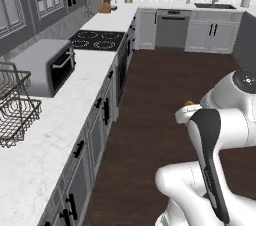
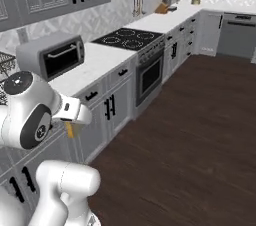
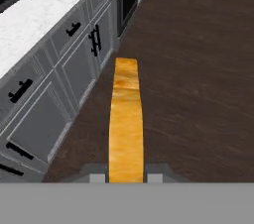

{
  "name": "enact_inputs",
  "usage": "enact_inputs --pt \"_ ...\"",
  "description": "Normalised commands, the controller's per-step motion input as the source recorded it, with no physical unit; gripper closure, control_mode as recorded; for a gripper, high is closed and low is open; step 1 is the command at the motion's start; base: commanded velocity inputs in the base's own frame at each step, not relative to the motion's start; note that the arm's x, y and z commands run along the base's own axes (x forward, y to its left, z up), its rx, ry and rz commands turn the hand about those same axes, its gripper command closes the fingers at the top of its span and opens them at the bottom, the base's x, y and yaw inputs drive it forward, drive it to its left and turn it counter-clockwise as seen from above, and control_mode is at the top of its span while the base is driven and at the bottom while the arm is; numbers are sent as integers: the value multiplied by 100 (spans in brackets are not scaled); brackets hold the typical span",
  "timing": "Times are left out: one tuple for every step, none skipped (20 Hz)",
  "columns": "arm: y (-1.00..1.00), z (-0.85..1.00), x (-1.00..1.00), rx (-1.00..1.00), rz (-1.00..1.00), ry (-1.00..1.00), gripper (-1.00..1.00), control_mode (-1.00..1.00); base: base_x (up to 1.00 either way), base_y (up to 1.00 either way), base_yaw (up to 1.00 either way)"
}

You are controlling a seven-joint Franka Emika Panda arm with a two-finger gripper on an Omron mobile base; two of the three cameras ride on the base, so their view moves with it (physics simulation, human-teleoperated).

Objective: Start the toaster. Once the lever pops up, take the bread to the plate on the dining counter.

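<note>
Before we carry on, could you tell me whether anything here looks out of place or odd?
Nothing looks spilled or damaged. The one unusual sight is the bread, held edge-on in the shut gripper above the wood floor, away from any counter.

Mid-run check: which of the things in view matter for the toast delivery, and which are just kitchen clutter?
Job:
- bread, edge-on and clamped between the fingers above the dark wood floor
- gripper, shut on it

Just there:
- toaster oven on the counter
- wire basket
- stovetop
- sink on the far counter
- grey drawer cabinets
</note>
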Motion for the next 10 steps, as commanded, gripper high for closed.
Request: enact_inputs --pt "0 0 0 0 0 0 100 100 9 -7 -66" --pt "0 0 0 0 0 0 100 100 15 0 -65" --pt "0 0 0 0 0 0 100 100 21 0 -63" --pt "0 0 0 0 0 0 100 100 23 -2 -60" --pt "0 0 0 0 0 0 100 100 26 0 -56" --pt "0 0 0 0 0 0 100 100 34 0 -49" --pt "0 0 0 0 0 0 100 100 44 0 -41" --pt "0 0 0 0 0 0 100 100 53 0 -27" --pt "0 0 0 0 0 0 100 100 60 -9 -12" --pt "0 0 0 0 0 0 100 100 61 -26 -4"
